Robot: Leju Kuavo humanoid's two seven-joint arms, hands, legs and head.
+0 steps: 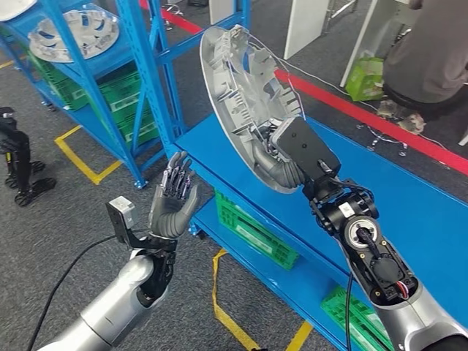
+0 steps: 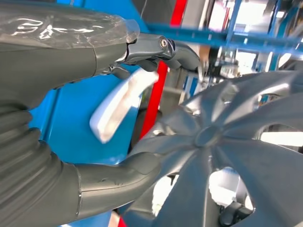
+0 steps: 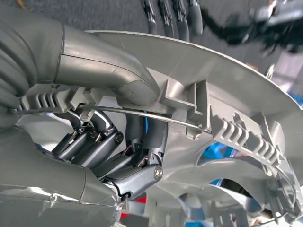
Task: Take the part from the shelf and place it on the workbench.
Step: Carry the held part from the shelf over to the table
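A silver wheel cover (image 1: 243, 88) is held tilted on edge above the blue counter (image 1: 419, 219), toward twelve o'clock in the head view, its ribbed back turned to the camera. It is gripped at its lower rim by the right hand (image 1: 281, 172); in the right wrist view the thumb (image 3: 107, 64) is laid over the rim while the darker fingers (image 3: 93, 146) are curled in through an opening of the part (image 3: 232, 94). The left hand (image 1: 172, 201) is raised at about eight o'clock of the cover, palm turned toward the cover, fingers spread and nothing held; in the left wrist view the spoked face of the cover (image 2: 228, 142) is seen just beyond the left thumb (image 2: 118, 182). A second wheel cover (image 1: 74, 33) is lying on the blue shelf (image 1: 88, 80) at ten o'clock, with green crates (image 1: 124, 102) stacked under it. Another green crate (image 1: 254, 230) is stowed under the counter. A seated person (image 1: 431, 58) is seen at two o'clock, beyond a red floor line (image 1: 353, 110).
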